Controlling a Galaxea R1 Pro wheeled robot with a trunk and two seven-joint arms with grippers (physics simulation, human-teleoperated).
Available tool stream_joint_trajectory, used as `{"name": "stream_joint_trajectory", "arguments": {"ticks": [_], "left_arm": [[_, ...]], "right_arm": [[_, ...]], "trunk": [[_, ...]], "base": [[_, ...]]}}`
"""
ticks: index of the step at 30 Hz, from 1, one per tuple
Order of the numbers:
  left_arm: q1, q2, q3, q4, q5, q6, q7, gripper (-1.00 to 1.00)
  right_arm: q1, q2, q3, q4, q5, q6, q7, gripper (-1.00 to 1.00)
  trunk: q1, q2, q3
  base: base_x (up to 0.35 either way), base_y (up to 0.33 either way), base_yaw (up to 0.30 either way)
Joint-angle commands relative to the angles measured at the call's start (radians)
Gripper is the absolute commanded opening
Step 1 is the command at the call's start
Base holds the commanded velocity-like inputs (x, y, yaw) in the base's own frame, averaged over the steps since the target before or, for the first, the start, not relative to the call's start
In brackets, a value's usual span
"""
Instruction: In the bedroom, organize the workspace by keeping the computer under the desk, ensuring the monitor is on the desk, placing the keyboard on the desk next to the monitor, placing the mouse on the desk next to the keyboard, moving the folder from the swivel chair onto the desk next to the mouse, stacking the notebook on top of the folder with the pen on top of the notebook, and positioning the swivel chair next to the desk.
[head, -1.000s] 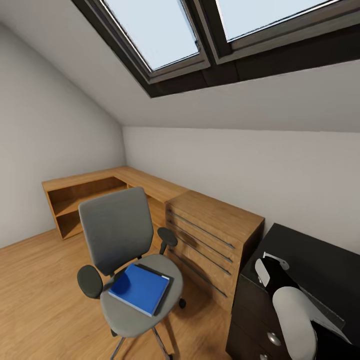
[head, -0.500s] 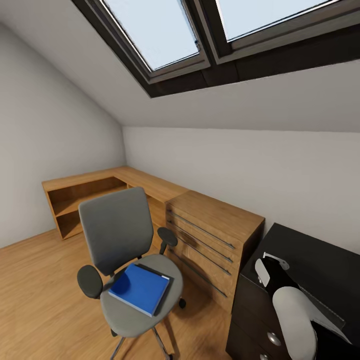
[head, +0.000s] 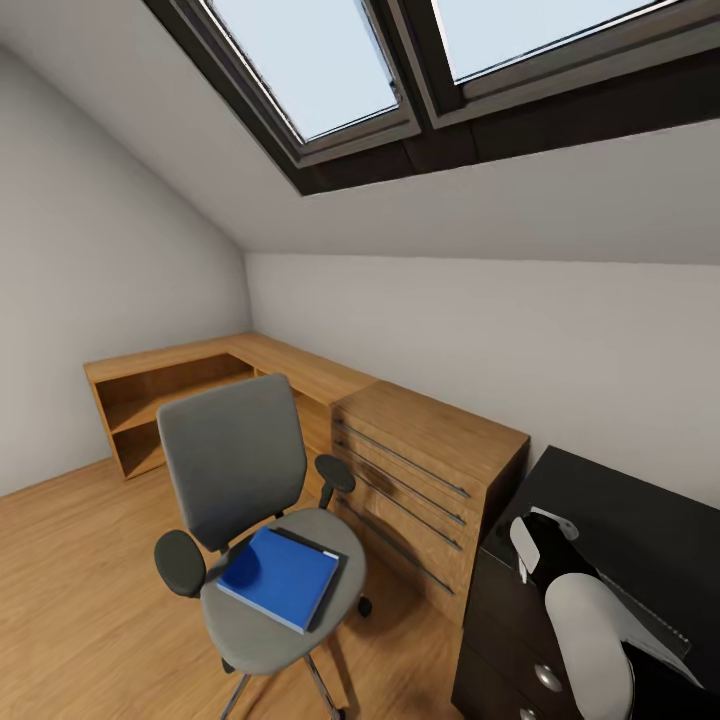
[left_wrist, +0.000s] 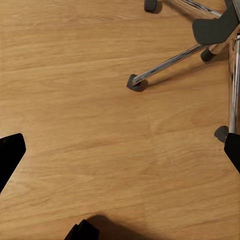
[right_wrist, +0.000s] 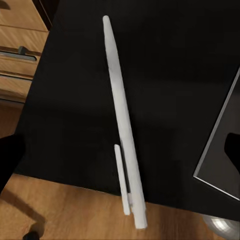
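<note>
The room is an attic bedroom with smooth grey sloped walls, a dark-framed skylight (head: 340, 80) overhead and a light wood plank floor (head: 70, 590). At the left of the head view a low light-wood cabinet (head: 180, 385) with open shelves runs along the wall and turns into a drawer block with long thin metal handles. In front of it stands the swivel chair (head: 245, 500): grey fabric seat and back, rounded black armrests, thin chrome legs. The folder (head: 280, 577) lies flat on the seat, a bright blue rectangle with a thin pale edge.

The left wrist view looks down at the bare floor, with chrome chair legs (left_wrist: 170, 62) ending in black castors; the left gripper (left_wrist: 120, 155) has its dark fingertips at opposite edges of the picture, spread wide around nothing.

At the right of the head view is the desk (head: 640, 520), matte black on top, with dark drawers and round silver knobs. The right arm's white rounded shell rises before it. In the right wrist view the pen (right_wrist: 122, 125), a slim white stick with a clip, lies on the black desk top near its edge, beside a flat dark pale-edged slab. The right gripper (right_wrist: 122, 155) is spread wide, its fingertips either side of the pen, not touching it.

The pen's end shows further out past the desk's front edge than half a second ago.
</note>
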Motion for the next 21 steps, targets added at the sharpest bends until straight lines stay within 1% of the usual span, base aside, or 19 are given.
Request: {"name": "stream_joint_trajectory", "arguments": {"ticks": [1, 21], "left_arm": [[0.0, 0.001, -0.004, -0.003, 0.006, 0.003, 0.008, 1.0], [0.0, 0.001, -0.004, -0.003, 0.006, 0.003, 0.008, 1.0]], "right_arm": [[-0.001, 0.001, -0.004, -0.001, 0.006, 0.006, 0.001, 1.0], [-0.001, 0.001, -0.004, -0.002, 0.006, 0.005, 0.003, 1.0]], "trunk": [[0.0, -0.001, -0.001], [0.0, -0.001, -0.001]], "base": [[0.0, 0.0, 0.0], [0.0, 0.0, 0.0]]}}
